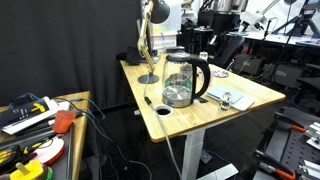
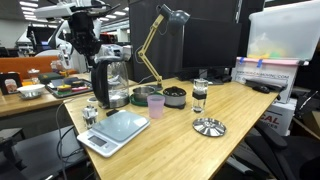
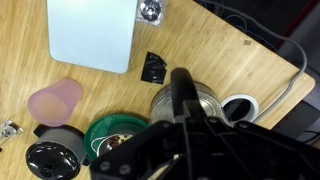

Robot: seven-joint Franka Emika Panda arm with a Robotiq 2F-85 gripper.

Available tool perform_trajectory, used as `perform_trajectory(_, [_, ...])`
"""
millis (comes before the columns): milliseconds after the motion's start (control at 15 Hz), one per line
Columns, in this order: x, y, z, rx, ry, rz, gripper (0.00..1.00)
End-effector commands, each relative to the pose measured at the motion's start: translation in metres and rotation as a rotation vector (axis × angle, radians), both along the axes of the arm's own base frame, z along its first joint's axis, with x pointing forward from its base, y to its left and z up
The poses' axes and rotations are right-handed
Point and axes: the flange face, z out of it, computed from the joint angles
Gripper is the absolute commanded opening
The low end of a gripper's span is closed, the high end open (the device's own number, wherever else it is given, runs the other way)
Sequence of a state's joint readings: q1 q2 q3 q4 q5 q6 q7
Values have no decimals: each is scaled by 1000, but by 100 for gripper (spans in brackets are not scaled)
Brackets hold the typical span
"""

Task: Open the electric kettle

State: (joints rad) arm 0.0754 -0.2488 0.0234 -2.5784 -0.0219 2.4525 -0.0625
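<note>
The electric kettle [image 1: 180, 82] is a clear glass jug with a black handle. It stands on the wooden desk and shows in both exterior views [image 2: 113, 86]. In the wrist view I look down on its silvery top and black handle [image 3: 196, 100]. My gripper [image 3: 172, 140] is a dark mass right above the kettle's handle side. It also hangs over the kettle in the second exterior view [image 1: 203, 47] [image 2: 97, 62]. Its fingers are too dark to tell apart. I cannot tell whether the lid is up or down.
A pink cup [image 3: 55, 102], a white scale [image 3: 92, 35], a green dish [image 3: 115, 133] and a black round pot [image 3: 52, 160] lie near the kettle. A brass desk lamp [image 1: 148, 40] stands behind it. A cable hole [image 3: 240, 108] is beside it. A glass [image 2: 199, 95] and a metal disc [image 2: 209, 126] sit further along.
</note>
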Motion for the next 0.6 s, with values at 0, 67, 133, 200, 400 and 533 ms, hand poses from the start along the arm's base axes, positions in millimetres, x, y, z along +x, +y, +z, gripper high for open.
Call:
perform_trajectory(0, [13, 3, -1, 4, -6, -2, 0])
perform_trajectory(67, [15, 3, -1, 5, -6, -3, 0])
perform_trajectory(133, [15, 3, -2, 5, -2, -2, 0])
perform_trajectory(200, [14, 3, -4, 4, 3, -1, 0])
perform_trajectory(400, [11, 2, -13, 3, 28, -5, 0])
perform_trajectory(533, [8, 1, -22, 4, 43, -7, 0])
